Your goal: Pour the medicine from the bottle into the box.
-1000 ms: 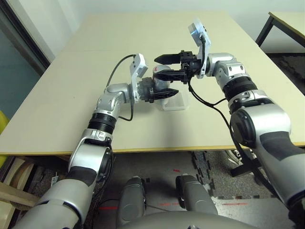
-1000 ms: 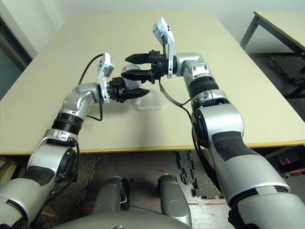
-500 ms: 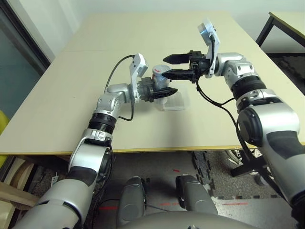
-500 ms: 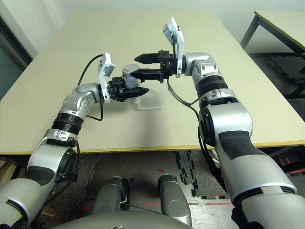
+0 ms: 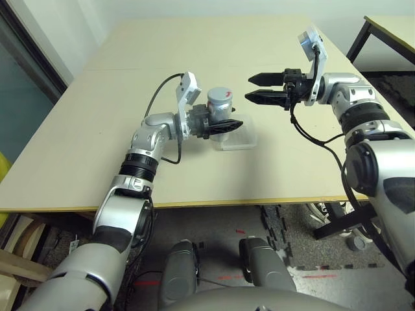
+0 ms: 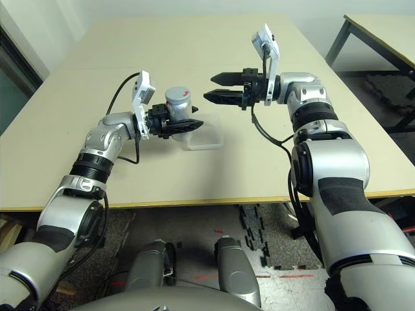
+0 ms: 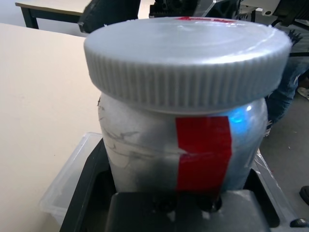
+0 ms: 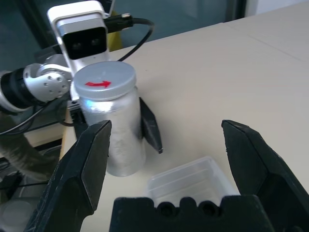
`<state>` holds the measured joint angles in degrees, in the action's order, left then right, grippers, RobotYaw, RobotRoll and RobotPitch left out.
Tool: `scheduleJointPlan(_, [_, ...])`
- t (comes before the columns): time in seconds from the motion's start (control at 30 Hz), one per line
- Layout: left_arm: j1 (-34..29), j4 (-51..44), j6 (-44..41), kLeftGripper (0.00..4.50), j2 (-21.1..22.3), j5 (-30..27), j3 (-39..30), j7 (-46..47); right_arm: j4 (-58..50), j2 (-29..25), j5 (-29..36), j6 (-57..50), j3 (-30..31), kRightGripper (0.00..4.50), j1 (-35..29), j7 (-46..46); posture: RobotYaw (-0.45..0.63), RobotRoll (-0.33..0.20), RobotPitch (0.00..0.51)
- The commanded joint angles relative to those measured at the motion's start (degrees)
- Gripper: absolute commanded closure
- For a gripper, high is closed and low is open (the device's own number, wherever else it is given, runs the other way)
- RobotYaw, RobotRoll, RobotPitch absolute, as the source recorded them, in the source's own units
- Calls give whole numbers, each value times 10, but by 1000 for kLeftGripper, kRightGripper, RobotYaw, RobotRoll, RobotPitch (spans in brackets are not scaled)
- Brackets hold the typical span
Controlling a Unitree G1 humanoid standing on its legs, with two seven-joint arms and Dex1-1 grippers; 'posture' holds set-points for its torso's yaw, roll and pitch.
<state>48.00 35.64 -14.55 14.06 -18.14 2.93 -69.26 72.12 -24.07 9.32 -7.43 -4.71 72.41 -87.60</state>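
Note:
The bottle (image 5: 219, 103) is silvery with a red stripe (image 7: 203, 150) and stands upright just above the table, its grey ribbed cap (image 7: 186, 48) on. My left gripper (image 5: 224, 118) is shut on the bottle's body from the left. The medicine is hidden inside. The clear plastic box (image 5: 237, 137) lies on the table right beside and below the bottle, and looks bare inside (image 8: 188, 183). My right gripper (image 5: 249, 88) hovers open to the right of the bottle at cap height, a short gap away, with nothing between its fingers (image 8: 82, 169).
The beige table (image 5: 272, 45) stretches wide behind and to both sides of the arms. A second table (image 5: 389, 29) stands at the back right, across a gap of floor. The near table edge (image 5: 214, 202) runs below the box.
My right gripper has drawn back to the right, away from the bottle's top, still open. The left gripper and the capped bottle have stayed put.

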Motion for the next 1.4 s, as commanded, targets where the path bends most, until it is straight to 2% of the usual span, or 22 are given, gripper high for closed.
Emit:
scheduleJointPlan(0.03, [1, -1, 5, 1753, 4, 1, 1, -6, -2, -6, -5, -7, -2, 0, -2, -14, -176, 0, 46])
scheduleJointPlan(0.53, [8, 7, 7, 1753, 1, 3, 3, -11, -32, 33, 8, -21, -5, 0, 6, -47, -185, 0, 47])
scheduleJointPlan(1.4, [7, 7, 6, 1753, -4, 4, 6, -12, -48, 94, 8, -23, 2, 0, 15, -36, -183, 0, 49])
